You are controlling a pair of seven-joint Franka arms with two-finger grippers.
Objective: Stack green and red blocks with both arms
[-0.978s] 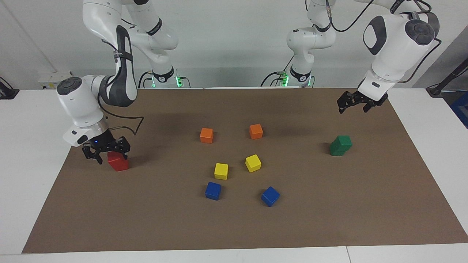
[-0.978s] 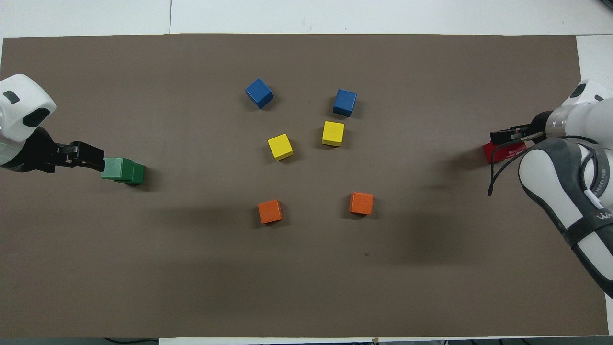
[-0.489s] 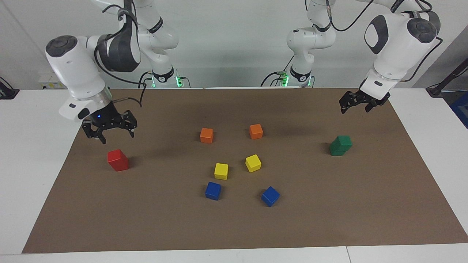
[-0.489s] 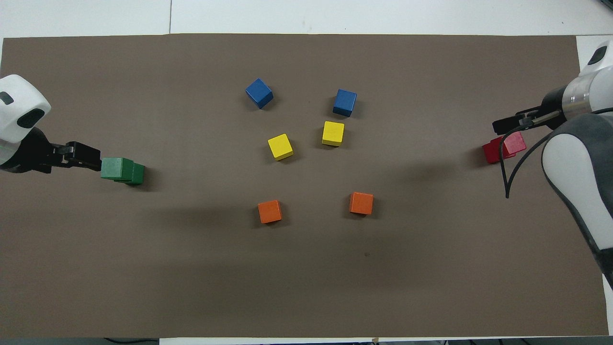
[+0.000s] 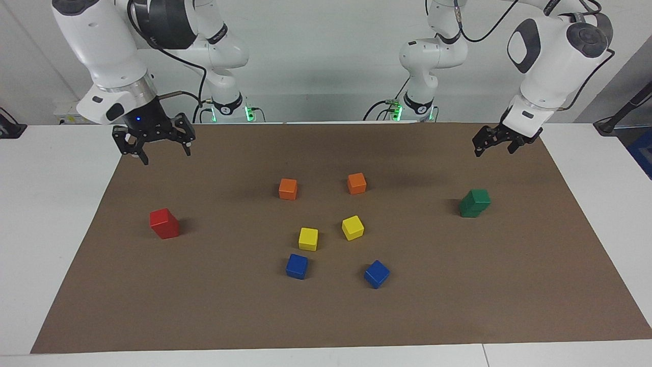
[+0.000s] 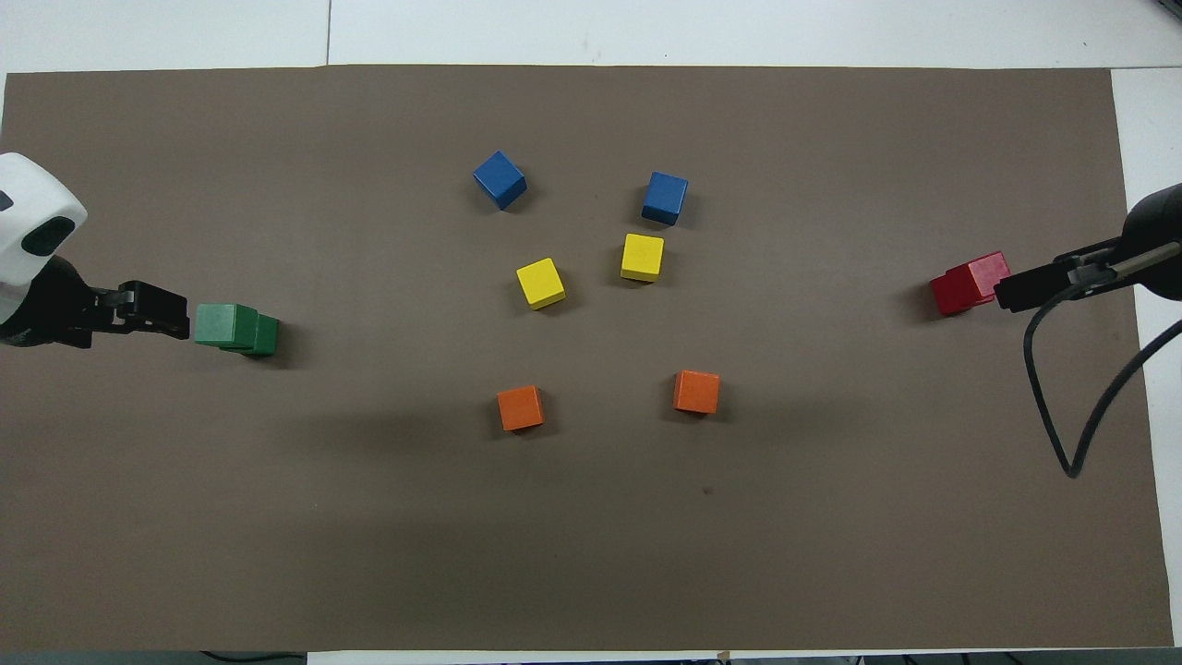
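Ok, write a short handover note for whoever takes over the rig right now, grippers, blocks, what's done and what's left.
Right gripper: open, empty, raised over the mat's edge at its own end.
Left gripper: empty, raised near the green stack, waiting.
Red stack: two red blocks, one on the other, at the right arm's end.
Green stack: two green blocks stacked, top one slightly offset, at the left arm's end.
Done: both stacks stand.
Left: apparently nothing but retracting the arms.

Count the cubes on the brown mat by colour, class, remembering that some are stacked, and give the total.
Green cubes: 2, stacked, at the left arm's end.
Red cubes: 2, stacked, at the right arm's end.
Orange cubes: 2, nearest the robots of the loose ones.
Yellow cubes: 2.
Blue cubes: 2, farthest from the robots.
Total: 10 cubes.
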